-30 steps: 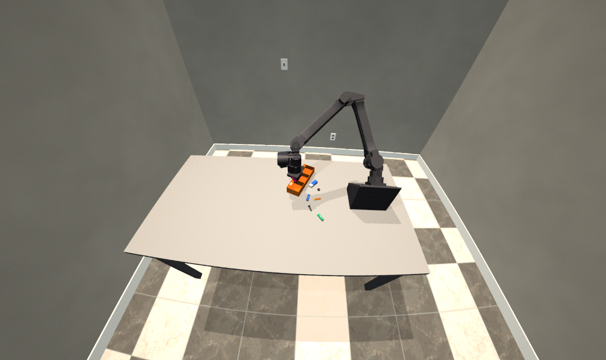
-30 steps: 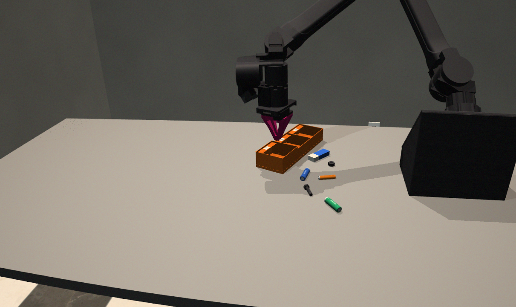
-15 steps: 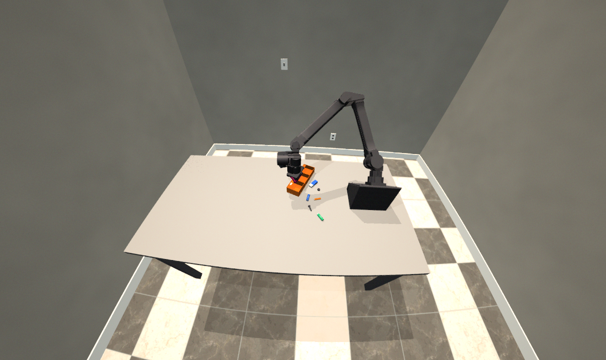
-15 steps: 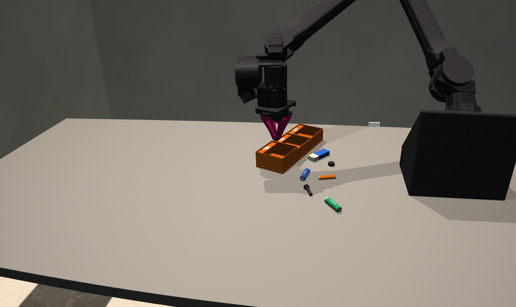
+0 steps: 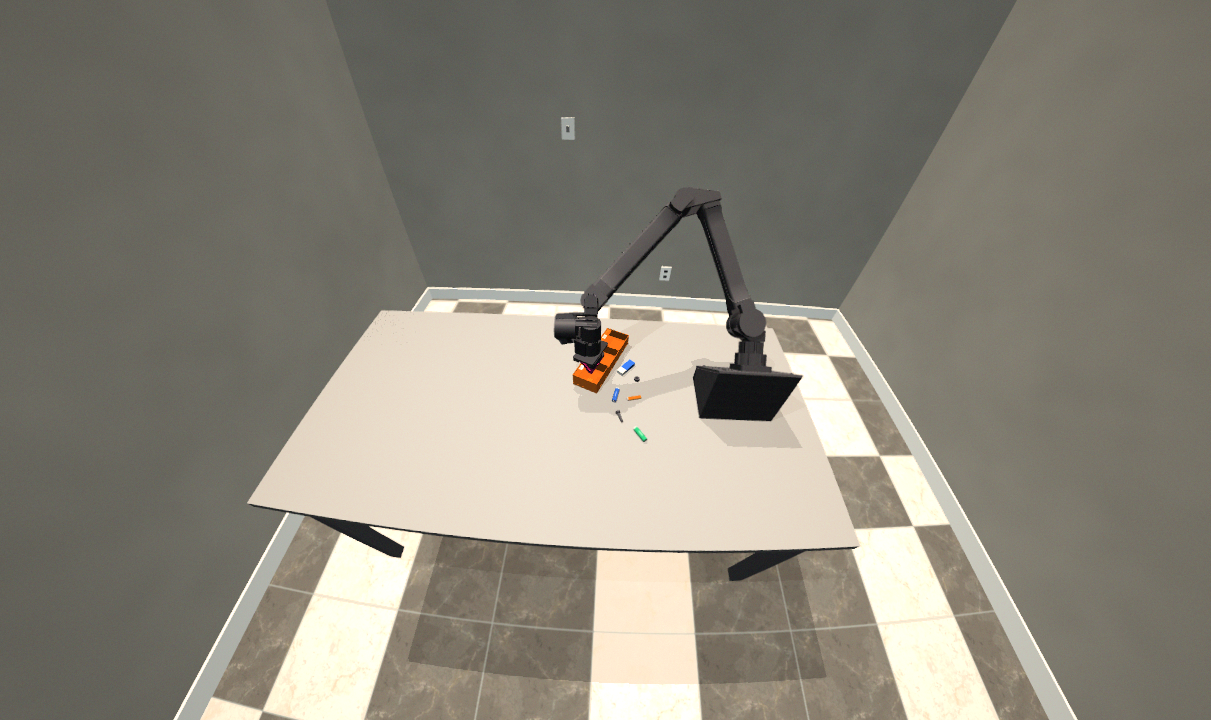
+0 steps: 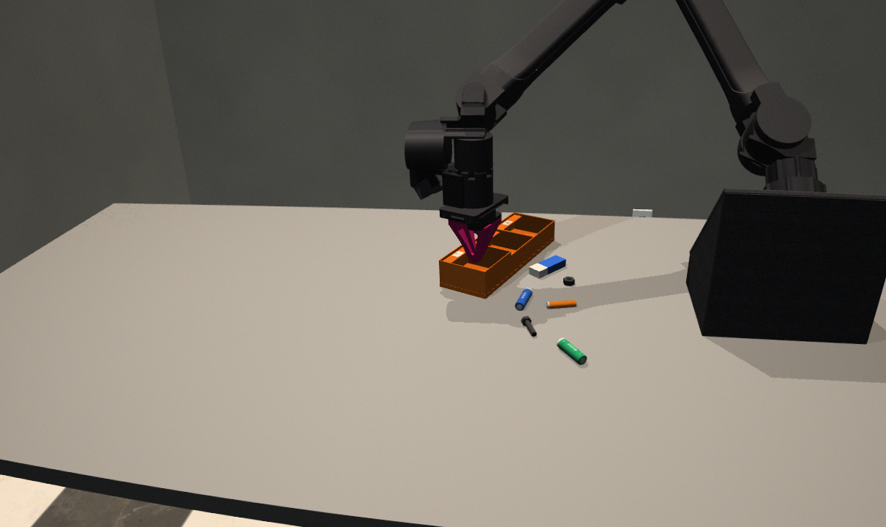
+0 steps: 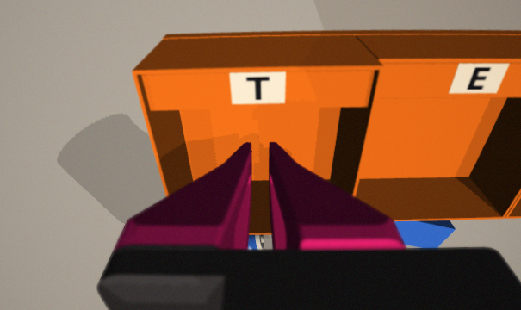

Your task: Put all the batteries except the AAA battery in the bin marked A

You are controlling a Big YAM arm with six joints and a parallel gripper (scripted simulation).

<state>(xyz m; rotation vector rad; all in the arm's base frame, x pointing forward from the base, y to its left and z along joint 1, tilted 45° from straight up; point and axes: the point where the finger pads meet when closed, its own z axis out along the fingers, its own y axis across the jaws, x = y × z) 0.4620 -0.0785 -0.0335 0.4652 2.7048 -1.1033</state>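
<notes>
My gripper (image 5: 589, 368) (image 6: 476, 260) (image 7: 260, 154) is shut and empty, with a narrow gap between its magenta fingers, over the bin marked T (image 6: 462, 278) (image 7: 178, 90). Bin A (image 6: 542, 233) is the far compartment of the orange row; its letter is not readable now. A blue battery (image 5: 615, 394) (image 6: 523, 298) lies beside the near end of the row; a bit of it shows between the fingers in the wrist view. A thin orange battery (image 5: 634, 397) (image 6: 561, 304), the slimmest, lies to its right. A green battery (image 5: 639, 434) (image 6: 571, 351) lies nearest the front.
The bin marked E (image 7: 406, 77) is the middle compartment. A blue and white eraser (image 5: 626, 367) (image 6: 548, 266) lies close beside the row. A black nut (image 5: 636, 378) (image 6: 568, 281) lies near the eraser. A black bolt (image 5: 619, 416) (image 6: 529, 326) lies between the blue and green batteries.
</notes>
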